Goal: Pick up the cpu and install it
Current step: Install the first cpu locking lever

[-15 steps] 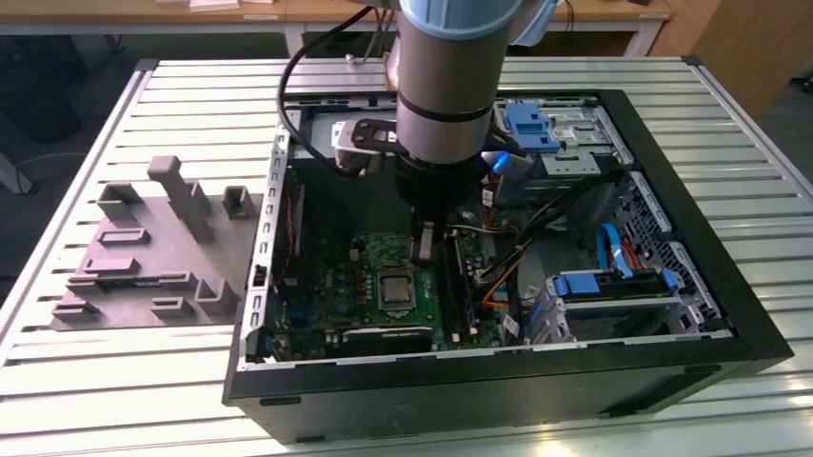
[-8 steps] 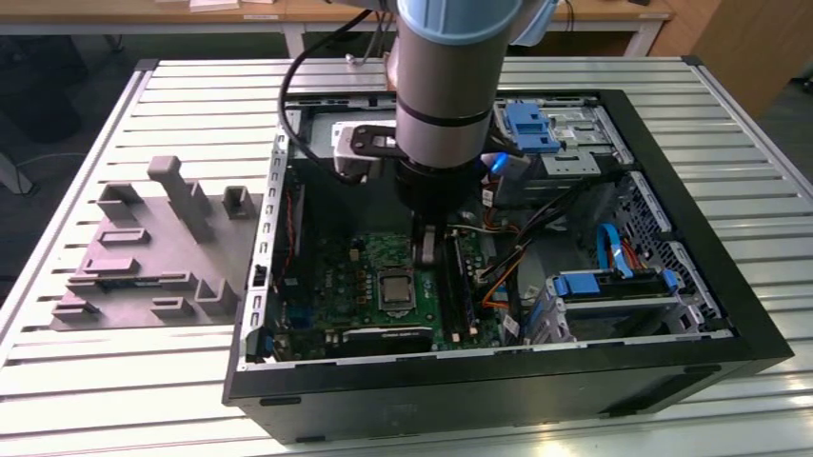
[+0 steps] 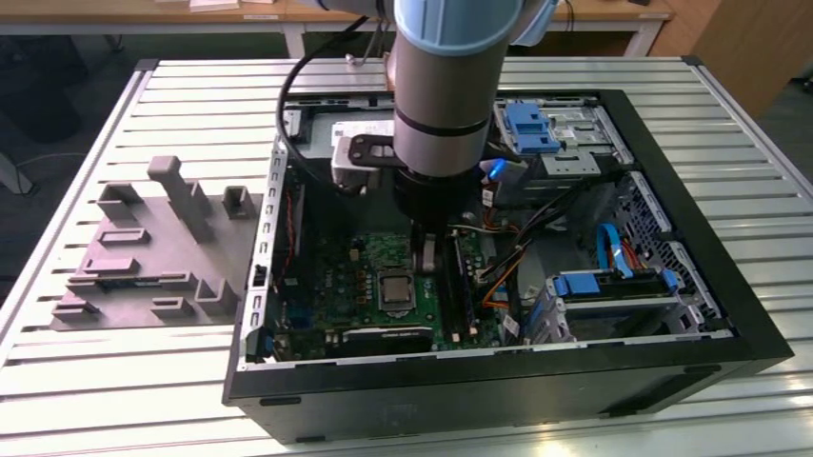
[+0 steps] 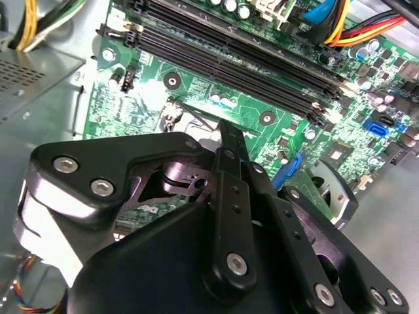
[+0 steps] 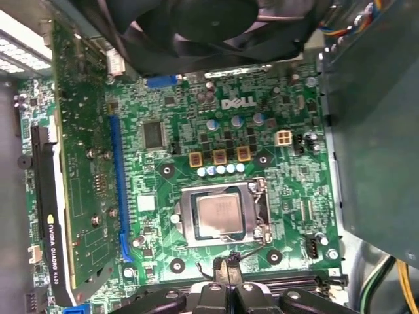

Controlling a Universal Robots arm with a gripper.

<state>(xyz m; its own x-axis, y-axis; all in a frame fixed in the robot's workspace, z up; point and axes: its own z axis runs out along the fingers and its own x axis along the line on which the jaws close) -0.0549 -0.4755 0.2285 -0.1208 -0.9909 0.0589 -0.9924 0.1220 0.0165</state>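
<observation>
The cpu (image 5: 219,216) lies flat inside the metal-framed socket (image 5: 185,219) near the middle of the green motherboard (image 5: 275,176), its silvery top bare in the first wrist view; in the exterior view it sits at (image 3: 396,289) within the open computer case (image 3: 711,286). The gripper (image 5: 226,267) hangs just beside the socket's edge with its fingertips drawn close together and nothing between them. Done well, I judge, the step wants the chip left level and square in its frame, so any contact should stay light and vertical, clear of the memory slots (image 4: 249,65).

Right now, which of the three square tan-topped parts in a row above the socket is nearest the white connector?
The end one of the row in the first wrist view, on the white connector's side; the other two sit farther along the row.
</observation>
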